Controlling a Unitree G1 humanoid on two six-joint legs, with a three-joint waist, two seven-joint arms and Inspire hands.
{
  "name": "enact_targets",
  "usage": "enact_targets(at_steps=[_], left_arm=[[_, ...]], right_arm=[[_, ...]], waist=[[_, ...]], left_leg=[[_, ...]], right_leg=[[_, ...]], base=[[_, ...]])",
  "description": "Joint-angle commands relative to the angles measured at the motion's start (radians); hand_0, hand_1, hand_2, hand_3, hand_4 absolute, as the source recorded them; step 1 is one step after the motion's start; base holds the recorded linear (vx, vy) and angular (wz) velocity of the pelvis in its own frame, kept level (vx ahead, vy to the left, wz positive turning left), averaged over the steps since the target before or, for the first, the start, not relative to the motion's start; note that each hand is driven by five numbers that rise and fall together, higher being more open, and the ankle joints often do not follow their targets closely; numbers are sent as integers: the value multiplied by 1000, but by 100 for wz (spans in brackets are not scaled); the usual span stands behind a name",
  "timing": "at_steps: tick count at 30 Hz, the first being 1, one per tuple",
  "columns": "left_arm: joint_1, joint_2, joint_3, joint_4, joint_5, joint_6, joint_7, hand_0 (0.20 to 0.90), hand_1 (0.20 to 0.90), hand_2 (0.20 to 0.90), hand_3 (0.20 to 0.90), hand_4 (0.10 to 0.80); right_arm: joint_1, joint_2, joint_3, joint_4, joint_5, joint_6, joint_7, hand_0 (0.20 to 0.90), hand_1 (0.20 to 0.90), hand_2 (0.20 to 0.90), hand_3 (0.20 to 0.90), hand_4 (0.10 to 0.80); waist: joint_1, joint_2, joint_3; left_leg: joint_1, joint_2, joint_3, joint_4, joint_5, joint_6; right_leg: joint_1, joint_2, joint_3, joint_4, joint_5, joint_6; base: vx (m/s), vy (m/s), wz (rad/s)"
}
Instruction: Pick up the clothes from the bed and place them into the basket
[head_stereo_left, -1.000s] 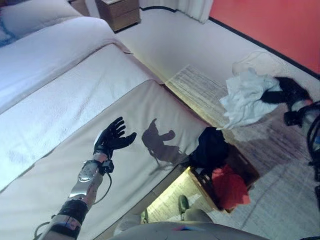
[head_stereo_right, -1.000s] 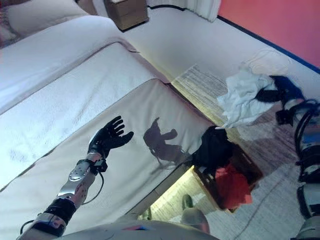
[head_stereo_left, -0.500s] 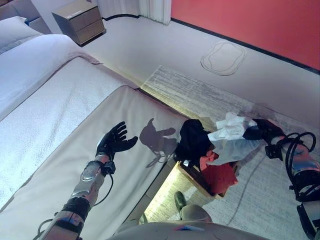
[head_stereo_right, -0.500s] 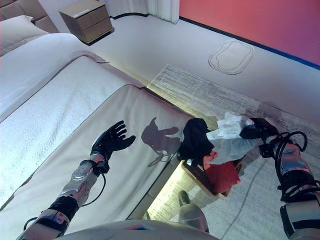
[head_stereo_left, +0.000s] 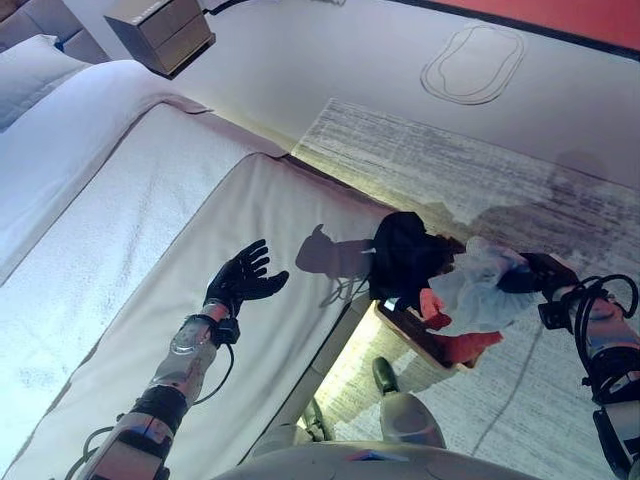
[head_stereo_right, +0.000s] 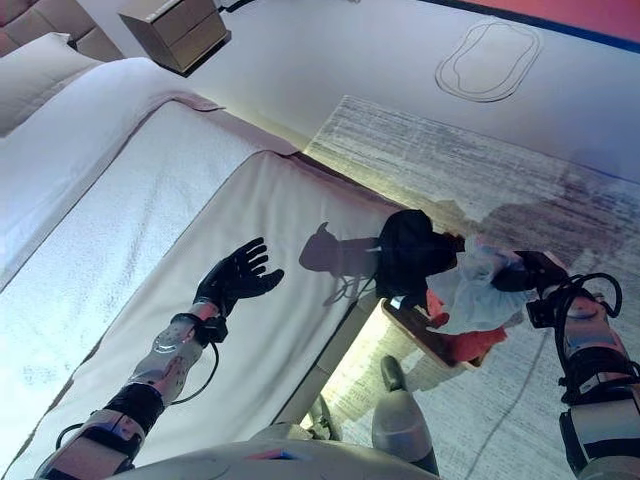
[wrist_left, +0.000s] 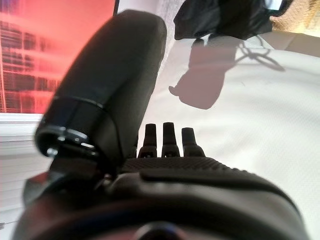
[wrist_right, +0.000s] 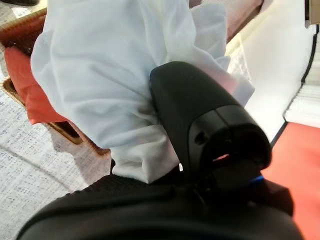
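Note:
My right hand (head_stereo_left: 538, 275) is shut on a white garment (head_stereo_left: 482, 292) and holds it over the brown basket (head_stereo_left: 418, 337) on the floor beside the bed. In the right wrist view the white garment (wrist_right: 110, 75) bulges past my thumb (wrist_right: 200, 115), with the basket's rim (wrist_right: 60, 131) under it. The basket holds a red garment (head_stereo_left: 470, 345), and a black garment (head_stereo_left: 405, 250) hangs over its side nearest the bed. My left hand (head_stereo_left: 243, 280) is open and empty above the beige bed cover (head_stereo_left: 260, 210); its fingers (wrist_left: 165, 137) are straight.
A white duvet (head_stereo_left: 110, 200) covers the far part of the bed. A grey rug (head_stereo_left: 450, 170) lies under the basket. A wooden nightstand (head_stereo_left: 160, 30) stands at the back. A white cable loop (head_stereo_left: 472, 62) lies on the floor beyond the rug.
My right hand has brought the white garment down from high at the right to just over the basket. The camera has tilted down. My left hand stays open over the bed.

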Motion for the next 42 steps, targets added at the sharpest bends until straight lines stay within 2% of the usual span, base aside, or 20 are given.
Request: enact_targets(at_steps=[1, 2, 3, 14, 23, 26, 30, 35, 38, 42], left_arm=[[-67, 11, -7, -23, -21, -111, -15, 900, 900, 900, 900, 800], [-68, 11, -8, -23, -21, -113, -13, 900, 900, 900, 900, 800], [-68, 10, -8, -23, -20, -115, -8, 900, 900, 900, 900, 800], [-79, 23, -2, -30, -23, -113, 3, 900, 900, 900, 900, 800], [-75, 32, 5, -33, -25, -112, 3, 900, 900, 900, 900, 800], [-65, 27, 12, -32, -20, -113, 3, 900, 900, 900, 900, 800], [-46, 15, 19, -31, -15, -115, 9, 900, 900, 900, 900, 800], [-19, -10, 36, -13, 6, -130, 17, 900, 900, 900, 900, 800], [-10, -35, 34, 0, 71, -171, 50, 900, 900, 900, 900, 800], [16, -70, 3, -26, 250, -240, 139, 900, 900, 900, 900, 800]], right_arm=[[-155, -23, -13, 15, 5, -106, -68, 434, 434, 434, 356, 256], [-158, -22, -12, 12, 3, -102, -76, 573, 573, 573, 518, 418], [-161, -21, -11, 9, -5, -95, -89, 900, 900, 900, 900, 800], [-152, -6, -15, 39, -31, -46, -162, 900, 900, 900, 900, 800], [-127, 2, -23, 52, -39, -15, -154, 900, 900, 900, 900, 800], [-103, 8, -24, 41, -41, -53, -147, 900, 900, 900, 900, 800], [-86, 21, -19, -71, -48, -74, -195, 900, 900, 900, 900, 800], [-49, 64, 4, -350, -104, -85, -260, 900, 900, 900, 900, 800], [-9, 128, 28, -507, -185, -117, -318, 900, 900, 900, 900, 800], [73, 237, 68, -631, -318, -168, -421, 900, 900, 900, 900, 800]], waist=[[18, -52, -64], [18, -52, -63], [19, -51, -62], [26, -59, -56], [30, -69, -62], [33, -78, -73], [37, -85, -92], [44, -96, -126], [57, -103, -140], [82, -112, -146]], left_leg=[[-38, -25, -6, 155, -174, 14], [-40, -24, -6, 153, -172, 13], [-42, -25, -7, 150, -171, 13], [-51, -26, -20, 134, -161, 11], [-37, -26, -26, 122, -158, 11], [-22, -24, -30, 112, -154, 11], [-3, -23, -41, 92, -145, 10], [9, -22, -74, 54, -125, 9], [6, -26, -111, 28, -107, 9], [5, -28, -157, 10, -92, 7]], right_leg=[[-52, -9, -9, 66, -38, 22], [-54, -9, -10, 64, -38, 22], [-55, -8, -10, 61, -37, 22], [-59, -3, -11, 46, -32, 22], [-47, 0, -9, 39, -29, 21], [-32, 3, -11, 36, -29, 20], [-13, 6, -15, 34, -32, 18], [-2, 11, -28, 36, -39, 16], [4, 14, -40, 34, -45, 15], [22, 7, -72, 32, -55, 11]], base=[[-37, -30, 3], [0, 0, 0], [-36, -20, 0], [-7, -7, 2], [0, 0, 0], [13, 2, 1], [55, 15, 6], [47, 16, 7], [29, 17, 22], [40, 18, 40]])
